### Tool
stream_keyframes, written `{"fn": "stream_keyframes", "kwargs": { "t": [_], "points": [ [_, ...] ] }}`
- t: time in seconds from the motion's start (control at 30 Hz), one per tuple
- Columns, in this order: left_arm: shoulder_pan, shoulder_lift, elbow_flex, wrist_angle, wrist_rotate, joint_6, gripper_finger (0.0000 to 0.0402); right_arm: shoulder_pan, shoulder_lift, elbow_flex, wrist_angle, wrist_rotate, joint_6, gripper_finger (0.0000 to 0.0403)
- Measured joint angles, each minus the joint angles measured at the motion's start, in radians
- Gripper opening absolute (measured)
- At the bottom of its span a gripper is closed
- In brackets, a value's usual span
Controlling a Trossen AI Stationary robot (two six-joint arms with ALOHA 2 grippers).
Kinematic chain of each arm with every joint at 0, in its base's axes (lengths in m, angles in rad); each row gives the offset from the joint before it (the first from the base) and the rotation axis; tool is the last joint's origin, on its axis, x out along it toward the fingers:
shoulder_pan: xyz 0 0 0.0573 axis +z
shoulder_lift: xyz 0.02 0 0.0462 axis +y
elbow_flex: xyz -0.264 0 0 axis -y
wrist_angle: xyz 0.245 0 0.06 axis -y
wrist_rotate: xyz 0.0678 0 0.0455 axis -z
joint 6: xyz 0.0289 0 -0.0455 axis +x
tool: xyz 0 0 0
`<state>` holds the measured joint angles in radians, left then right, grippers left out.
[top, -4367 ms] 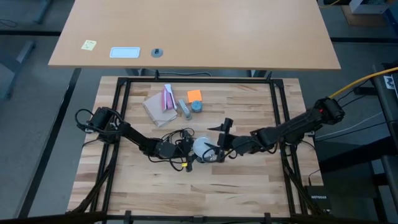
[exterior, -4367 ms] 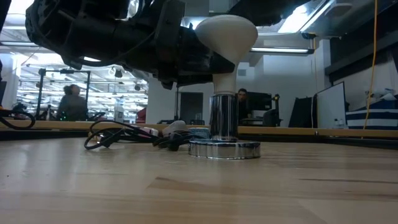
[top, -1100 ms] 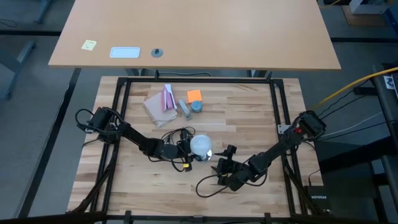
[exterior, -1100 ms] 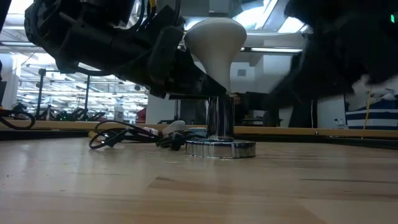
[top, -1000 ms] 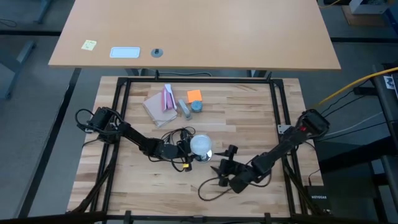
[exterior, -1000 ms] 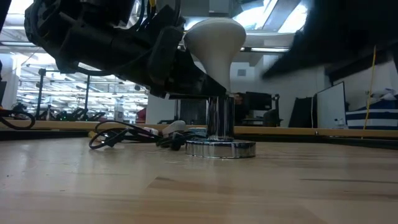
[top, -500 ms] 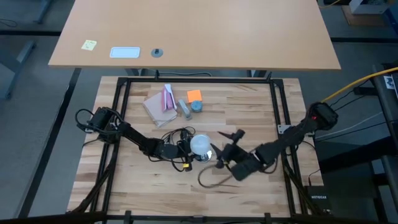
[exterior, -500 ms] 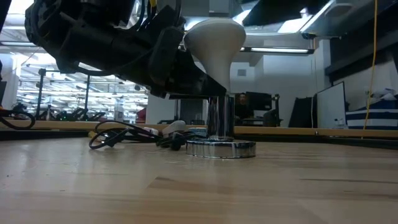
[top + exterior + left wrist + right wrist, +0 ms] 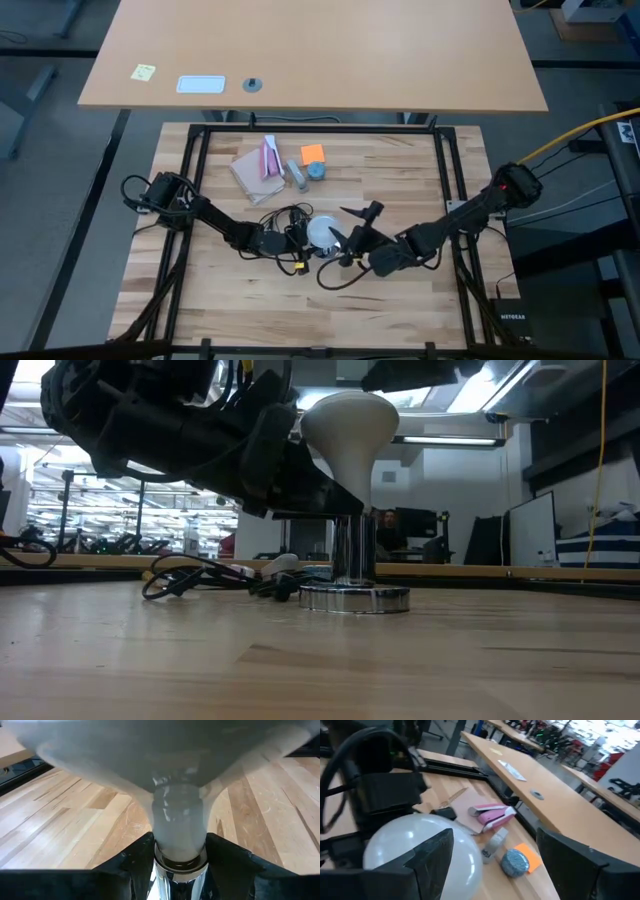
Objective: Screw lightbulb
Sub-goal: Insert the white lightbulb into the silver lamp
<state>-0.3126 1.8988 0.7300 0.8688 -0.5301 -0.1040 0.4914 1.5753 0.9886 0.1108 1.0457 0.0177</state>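
Frosted white globe lightbulb [image 9: 349, 420] stands upright in the silver round-footed socket [image 9: 354, 598], mid-table. Your left gripper [image 9: 179, 865] is closed around the socket's collar just under the bulb's pale neck, steadying it. Your right gripper [image 9: 490, 855] hangs at the globe's side, fingers spread wide, holding nothing.

Risks: close off-centre and the smooth globe slips or tilts, cross-threading the screw base. Squeeze too hard and it may crack. The black cord [image 9: 200, 578] beside the socket could snag.
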Motion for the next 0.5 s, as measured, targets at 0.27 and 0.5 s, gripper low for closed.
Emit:
{"fn": "stream_keyframes", "kwargs": {
  "t": [0.27, 0.5],
  "points": [
    [0.000, 0.000, 0.000, 0.000, 0.003, 0.000, 0.0170, -0.016, 0.035, 0.001, 0.012, -0.088, 0.027, 0.0291],
    [0.000, 0.000, 0.000, 0.001, 0.003, -0.001, 0.0171, -0.014, 0.043, 0.002, 0.011, -0.090, 0.034, 0.0291]
  ]
}}
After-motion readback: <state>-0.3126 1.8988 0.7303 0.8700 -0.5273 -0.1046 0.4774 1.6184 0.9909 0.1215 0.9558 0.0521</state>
